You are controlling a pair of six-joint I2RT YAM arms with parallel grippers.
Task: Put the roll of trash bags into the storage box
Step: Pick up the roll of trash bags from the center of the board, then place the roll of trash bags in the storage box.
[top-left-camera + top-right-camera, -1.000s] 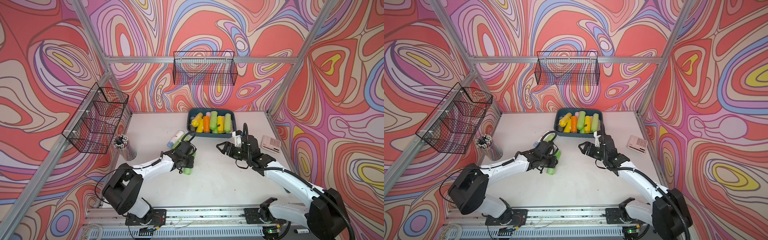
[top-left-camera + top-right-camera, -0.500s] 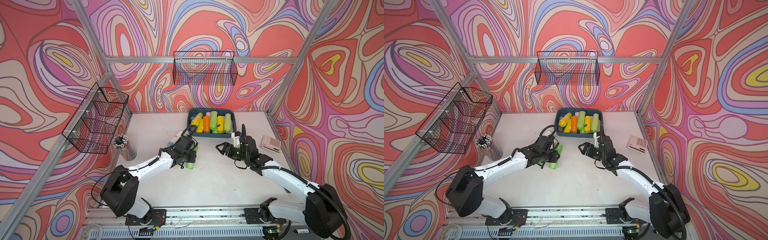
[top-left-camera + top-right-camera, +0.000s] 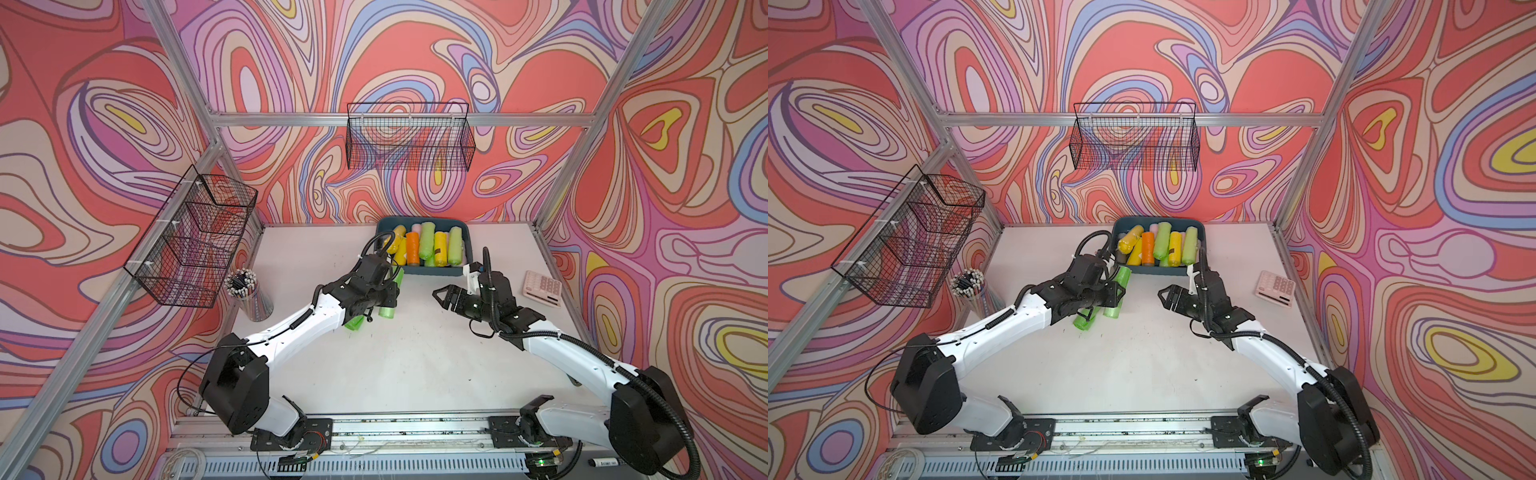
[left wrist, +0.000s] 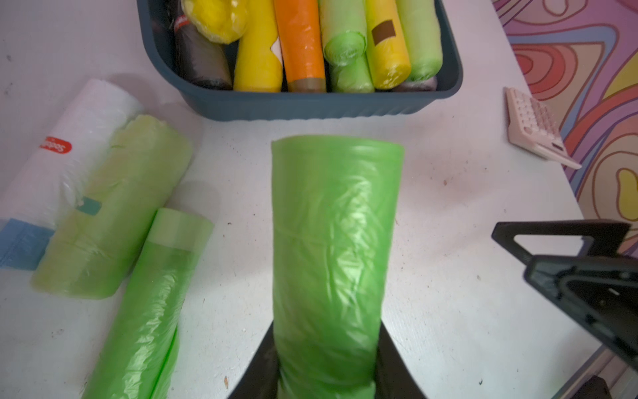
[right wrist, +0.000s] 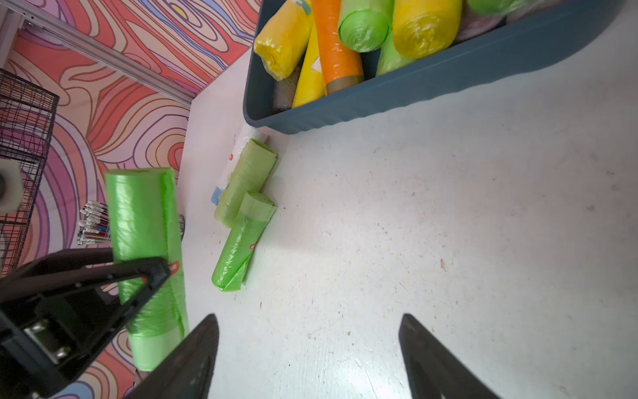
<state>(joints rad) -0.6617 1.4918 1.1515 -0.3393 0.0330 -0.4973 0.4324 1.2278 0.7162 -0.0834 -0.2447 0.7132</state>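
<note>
My left gripper [image 4: 327, 328] is shut on a bright green roll of trash bags [image 4: 335, 241], held off the white table and pointing at the storage box [image 4: 310, 105]. Both top views show this roll [image 3: 390, 311] [image 3: 1122, 277] just in front of the box's near left corner. The dark teal storage box [image 3: 440, 270] sits at the back of the table and holds several yellow, orange and green rolls. My right gripper [image 5: 309, 317] hangs open and empty over bare table, to the right of the held roll [image 5: 145, 221].
Three more rolls lie left of the box: a bright green one [image 4: 152, 304], a pale green one [image 4: 117, 207] and a white one [image 4: 65, 162]. A calculator [image 3: 542, 287] lies at the right. A pen cup [image 3: 247, 289] and wire baskets [image 3: 195, 237] [image 3: 409, 141] stand along the walls.
My left gripper has lifted the green roll off the table and carried it back toward the storage box. The right arm has barely shifted.
</note>
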